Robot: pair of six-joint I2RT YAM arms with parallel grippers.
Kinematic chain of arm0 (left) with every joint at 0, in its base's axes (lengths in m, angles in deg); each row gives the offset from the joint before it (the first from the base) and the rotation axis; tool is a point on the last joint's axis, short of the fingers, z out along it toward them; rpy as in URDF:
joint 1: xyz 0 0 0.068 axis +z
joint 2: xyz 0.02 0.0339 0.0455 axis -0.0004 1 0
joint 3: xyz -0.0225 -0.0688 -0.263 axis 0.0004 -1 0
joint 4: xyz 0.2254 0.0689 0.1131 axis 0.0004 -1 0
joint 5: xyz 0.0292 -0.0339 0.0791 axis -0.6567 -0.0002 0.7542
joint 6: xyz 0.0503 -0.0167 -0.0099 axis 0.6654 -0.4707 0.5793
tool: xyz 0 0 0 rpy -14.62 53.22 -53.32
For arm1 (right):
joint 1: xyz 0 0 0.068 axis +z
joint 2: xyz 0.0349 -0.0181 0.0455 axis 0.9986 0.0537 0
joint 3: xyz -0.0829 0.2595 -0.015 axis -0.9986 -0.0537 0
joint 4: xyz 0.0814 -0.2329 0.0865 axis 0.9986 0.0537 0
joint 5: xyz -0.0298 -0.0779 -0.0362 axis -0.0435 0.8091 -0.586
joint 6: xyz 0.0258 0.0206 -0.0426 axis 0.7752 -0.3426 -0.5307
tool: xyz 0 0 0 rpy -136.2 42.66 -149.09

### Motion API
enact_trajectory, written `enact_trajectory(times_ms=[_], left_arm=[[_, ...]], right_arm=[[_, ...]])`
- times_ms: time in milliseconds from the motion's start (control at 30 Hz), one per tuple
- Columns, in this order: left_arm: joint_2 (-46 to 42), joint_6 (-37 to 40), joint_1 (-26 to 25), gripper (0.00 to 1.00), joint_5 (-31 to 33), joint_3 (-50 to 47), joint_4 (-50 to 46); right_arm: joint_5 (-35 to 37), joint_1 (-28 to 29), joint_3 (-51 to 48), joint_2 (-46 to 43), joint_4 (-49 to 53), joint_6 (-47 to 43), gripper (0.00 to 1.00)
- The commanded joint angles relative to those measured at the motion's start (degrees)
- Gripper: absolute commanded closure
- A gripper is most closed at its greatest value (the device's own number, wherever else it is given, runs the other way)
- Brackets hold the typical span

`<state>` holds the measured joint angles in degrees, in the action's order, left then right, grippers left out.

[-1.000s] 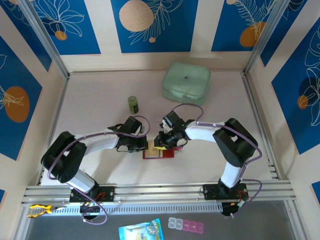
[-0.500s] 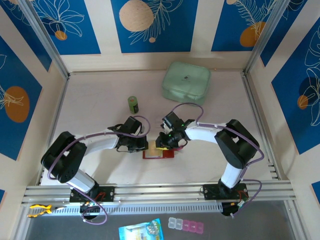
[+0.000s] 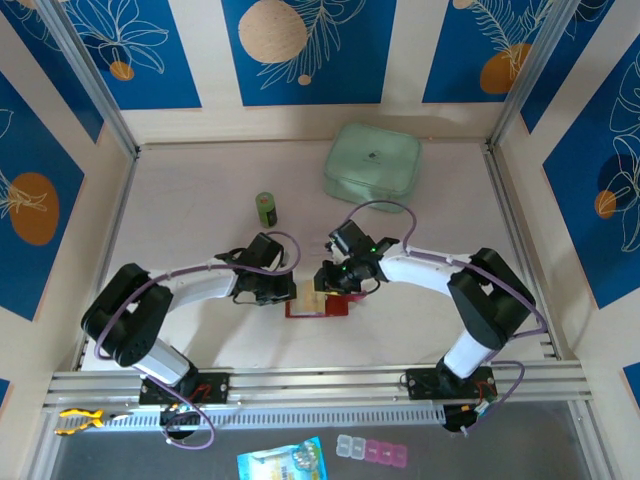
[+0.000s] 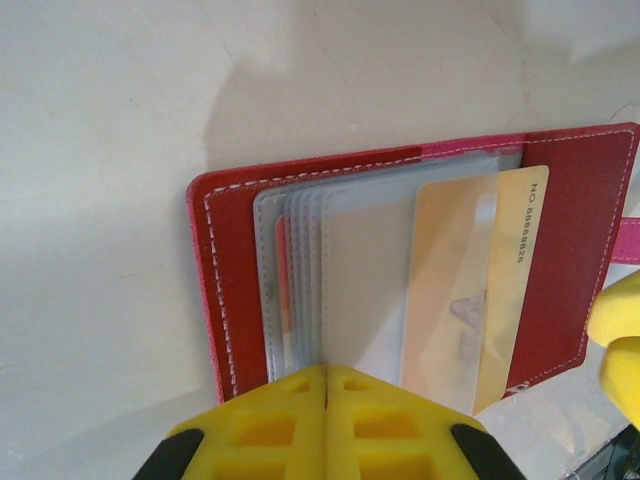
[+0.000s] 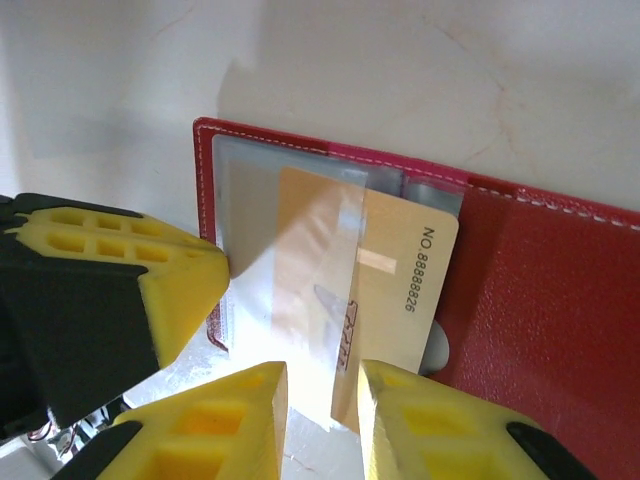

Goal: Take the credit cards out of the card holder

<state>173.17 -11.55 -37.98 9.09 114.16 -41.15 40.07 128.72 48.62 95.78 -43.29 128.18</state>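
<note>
- card holder (image 3: pixel 336 309): red, opened flat on the worktop (image 3: pixel 200 200) just beyond the arm bases, between the two hands; its long side runs left to right in the top view
- clear pockets (image 4: pixel 360 270): a fanned stack on the holder's left half; the right half is bare red lining
- credit card (image 5: pixel 395 290): orange-tan, numbered along one edge; partly under the top pocket, with the numbered strip lying free over the lining; its long axis runs across the holder, so by my reading it exits sideways, toward the bare half
- other cards: a reddish edge deep in the pocket stack in the left wrist view; count cannot be told
- left hand (image 4: pixel 325 378): closed, empty, tips on the pockets' edge, seemingly pinning them down
- right hand (image 5: pixel 322 395): slightly parted, a narrow gap showing; it straddles the card's near edge, gripping nothing that I can tell; it is the hand nearer the card's free strip
- judgement: the pull should go away from the left hand
- green can (image 3: pixel 266 208): upright, farther back, well apart
- mint-green case (image 3: pixel 372 163): farthest, near the back wall
</note>
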Motion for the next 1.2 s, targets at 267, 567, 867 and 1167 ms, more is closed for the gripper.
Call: enact_trajectory(times_ms=[267,567,867,1167], left_arm=[[-0.7,-0.3,-1.0,0.93,-2.6,3.5,-0.8],[3.8,1.3,-1.4,0.94,-4.7,5.5,-0.2],[5.7,1.6,-1.4,0.94,-3.9,3.8,-1.4],[6.8,1.7,-1.4,0.94,-3.0,3.3,-2.7]], right_arm=[[-4.4,-2.1,-4.9,-1.4,-3.3,0.9,0.72],[-6.9,-3.2,-6.3,1.8,-7.0,2.0,0.73],[-11.8,-4.4,-7.1,4.6,-11.8,2.5,0.76],[-14.5,-4.9,-8.4,4.9,-15.8,3.9,0.79]])
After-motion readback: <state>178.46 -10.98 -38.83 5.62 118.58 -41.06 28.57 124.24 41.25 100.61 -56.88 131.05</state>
